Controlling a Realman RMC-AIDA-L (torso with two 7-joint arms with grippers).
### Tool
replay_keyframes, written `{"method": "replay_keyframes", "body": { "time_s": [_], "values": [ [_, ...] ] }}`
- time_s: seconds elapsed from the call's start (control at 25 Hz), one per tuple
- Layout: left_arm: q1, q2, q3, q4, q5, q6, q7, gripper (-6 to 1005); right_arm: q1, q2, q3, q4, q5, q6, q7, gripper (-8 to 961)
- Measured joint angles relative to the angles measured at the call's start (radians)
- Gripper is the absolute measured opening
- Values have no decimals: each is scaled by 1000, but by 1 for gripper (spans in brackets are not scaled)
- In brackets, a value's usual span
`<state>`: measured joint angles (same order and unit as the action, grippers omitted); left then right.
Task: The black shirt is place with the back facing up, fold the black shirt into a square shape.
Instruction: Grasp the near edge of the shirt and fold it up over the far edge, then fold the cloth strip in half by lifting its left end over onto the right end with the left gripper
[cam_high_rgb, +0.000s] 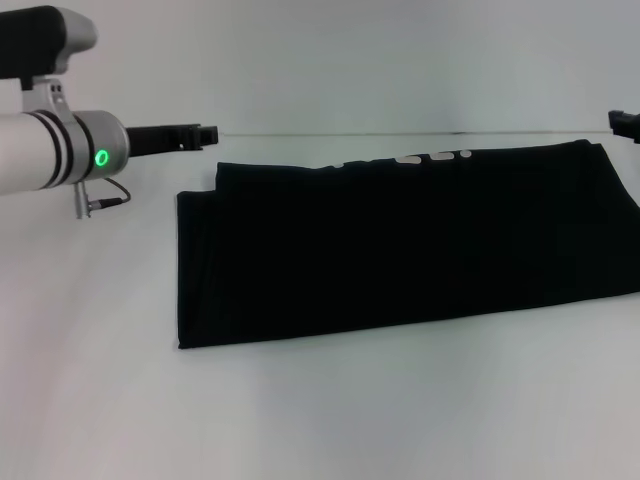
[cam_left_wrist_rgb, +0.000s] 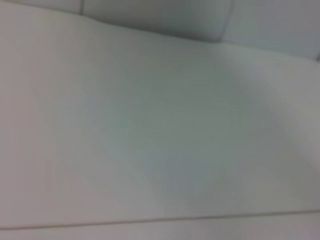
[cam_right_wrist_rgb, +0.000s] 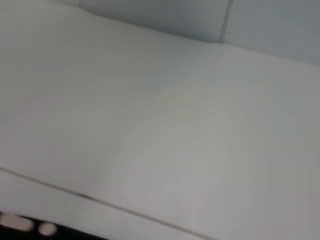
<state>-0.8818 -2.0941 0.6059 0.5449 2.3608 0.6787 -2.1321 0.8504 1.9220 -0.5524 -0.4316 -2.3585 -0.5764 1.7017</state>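
The black shirt (cam_high_rgb: 400, 240) lies flat on the white table (cam_high_rgb: 320, 410) as a long band folded lengthwise, running from centre-left to the right edge of the head view. Pale lettering (cam_high_rgb: 430, 157) peeks out along its far edge. My left gripper (cam_high_rgb: 203, 134) hovers beyond the shirt's far left corner, apart from the cloth. Only the tip of my right gripper (cam_high_rgb: 624, 123) shows, just past the shirt's far right corner. In the right wrist view a sliver of the black shirt (cam_right_wrist_rgb: 75, 236) and its lettering (cam_right_wrist_rgb: 22, 223) appears. The left wrist view shows only table and grey panels beyond it.
A thin seam crosses the table near both grippers. Bare white tabletop spreads in front of the shirt and to its left.
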Motion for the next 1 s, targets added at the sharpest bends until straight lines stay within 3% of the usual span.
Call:
{"method": "replay_keyframes", "body": {
  "time_s": [0.04,0.12,0.32,0.44,0.8,1.0],
  "values": [
    [9,0,0,14,-7,13,-8,267,-2,-5,2,-7,2,-28,16,344],
    [28,1,1,46,-14,74,-21,362,-11,-15,8,-32,17,-128,51,600],
    [87,21,0,125,-68,404,-19,586,-82,-16,10,-106,148,-430,90,784],
    [127,28,-3,163,-100,588,-18,709,-111,-12,11,-117,207,-504,90,786],
    [204,41,-94,181,-80,906,-87,859,-163,-8,11,-125,299,-720,81,791],
    [215,41,-102,176,10,957,-199,894,-156,2,1,-135,301,-696,64,935]
  ]
}}
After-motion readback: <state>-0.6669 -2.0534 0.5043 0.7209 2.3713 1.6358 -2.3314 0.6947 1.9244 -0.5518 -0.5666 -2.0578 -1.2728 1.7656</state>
